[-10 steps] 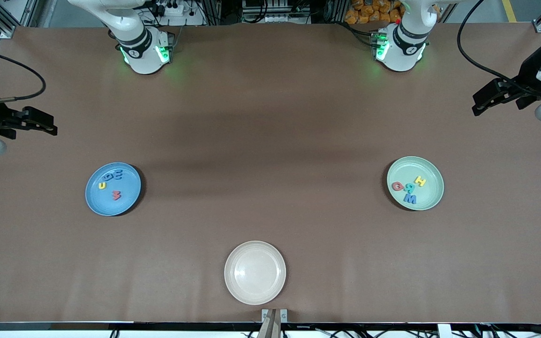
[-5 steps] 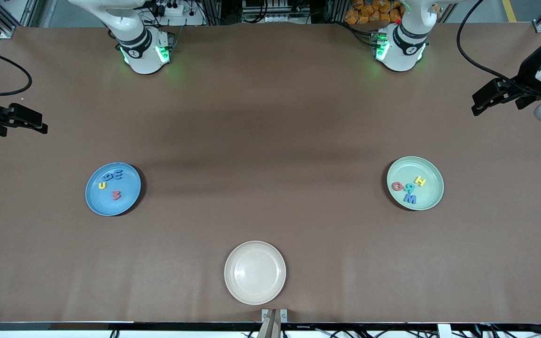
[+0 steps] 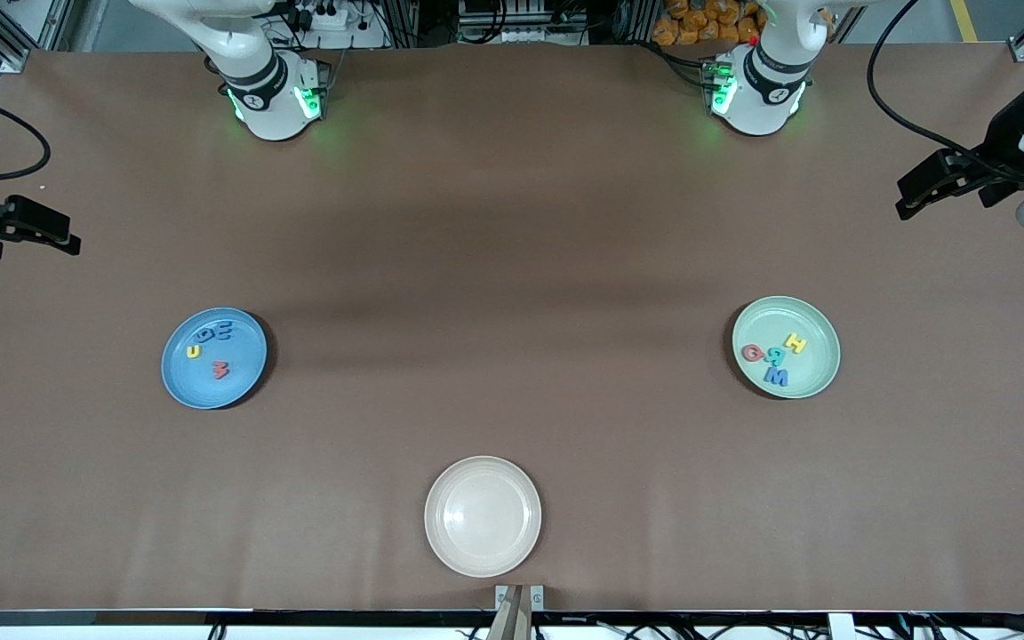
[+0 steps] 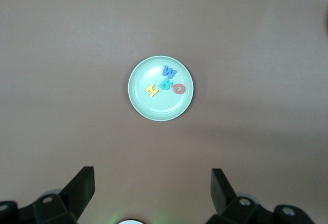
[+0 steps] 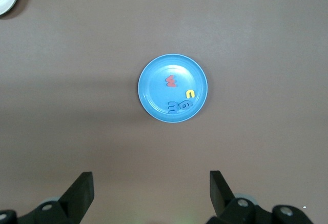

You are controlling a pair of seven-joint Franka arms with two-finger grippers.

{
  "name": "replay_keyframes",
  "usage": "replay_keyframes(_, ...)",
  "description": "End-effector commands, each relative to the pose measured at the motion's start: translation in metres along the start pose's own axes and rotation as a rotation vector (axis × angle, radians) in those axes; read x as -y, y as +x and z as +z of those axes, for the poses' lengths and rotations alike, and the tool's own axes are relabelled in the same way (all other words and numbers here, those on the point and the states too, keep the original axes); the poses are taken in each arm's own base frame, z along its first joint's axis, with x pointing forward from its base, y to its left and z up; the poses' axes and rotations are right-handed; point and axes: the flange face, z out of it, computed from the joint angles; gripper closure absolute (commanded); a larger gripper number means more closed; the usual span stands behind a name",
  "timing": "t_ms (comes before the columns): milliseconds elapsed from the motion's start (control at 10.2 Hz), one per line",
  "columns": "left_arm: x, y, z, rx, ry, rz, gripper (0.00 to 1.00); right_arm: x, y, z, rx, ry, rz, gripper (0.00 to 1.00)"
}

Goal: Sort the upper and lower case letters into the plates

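The blue plate (image 3: 201, 388) (image 5: 152, 88) lies toward the right arm's end of the table and holds several letters: a yellow one (image 3: 194, 352), two dark blue ones (image 3: 220, 332) and a red one (image 3: 221, 369). The mint green plate (image 3: 812, 366) (image 4: 146, 106) lies toward the left arm's end with a yellow H (image 3: 795, 342), a red letter (image 3: 752, 353), a teal one (image 3: 776, 357) and a blue M (image 3: 776, 377). My right gripper (image 3: 66, 242) (image 5: 151, 185) hangs open and empty over bare table at its end. My left gripper (image 3: 908, 203) (image 4: 152, 183) is likewise open and empty at its end.
A cream round plate (image 3: 483, 471) with nothing in it sits at the table's edge nearest the front camera, midway between the two arms. Brown cloth covers the table (image 3: 512, 267). Both arm bases stand along the edge farthest from the front camera.
My right gripper has drawn back toward its end of the table, away from the blue plate. The left gripper has hardly shifted. Plates and letters have not moved.
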Motion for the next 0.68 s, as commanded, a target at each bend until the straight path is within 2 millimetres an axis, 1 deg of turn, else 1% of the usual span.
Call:
replay_keyframes(0,0.002,0.0,-0.005,-0.008,0.008,0.017,0.0,-0.007,-0.005,-0.007,-0.015,-0.003,0.026,0.0)
replay_keyframes(195,0.002,0.0,-0.005,-0.008,0.008,0.017,0.0,-0.022,-0.006,-0.007,-0.017,0.0,0.045,0.0)
replay_keyframes(586,0.002,-0.001,-0.006,-0.009,0.007,0.017,0.0,-0.024,-0.006,-0.008,-0.019,0.003,0.042,0.0)
